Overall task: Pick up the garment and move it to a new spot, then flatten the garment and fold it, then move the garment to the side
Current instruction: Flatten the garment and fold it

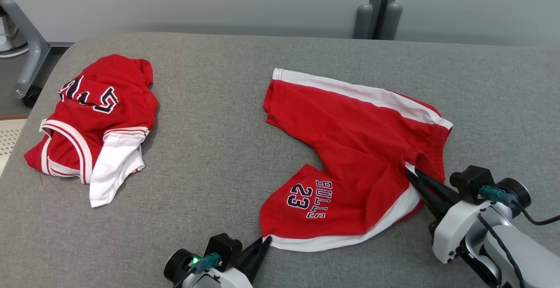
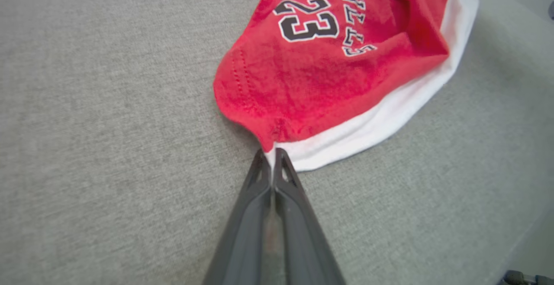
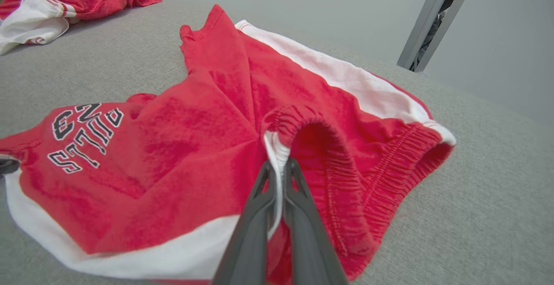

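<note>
The garment point(image 1: 350, 148) is a pair of red shorts with white side stripes and "BULLS 23" on one leg, spread on the grey padded table. My left gripper point(image 1: 267, 239) is shut on the corner of the near leg hem point(image 2: 272, 144), pinching red and white cloth at the table surface. My right gripper point(image 1: 409, 172) is shut on the elastic waistband point(image 3: 277, 146), its fingers clamping the white inner edge. In the right wrist view the shorts point(image 3: 207, 155) lie rumpled, with the waistband opening gaping to the right of the fingers.
A second red and white garment, a crumpled jersey point(image 1: 94, 119), lies at the table's left side. The grey table point(image 1: 210, 148) stretches bare between the two pieces. A grey wheeled stand point(image 1: 26, 60) sits off the far left edge, and a wall post point(image 1: 378, 5) rises behind.
</note>
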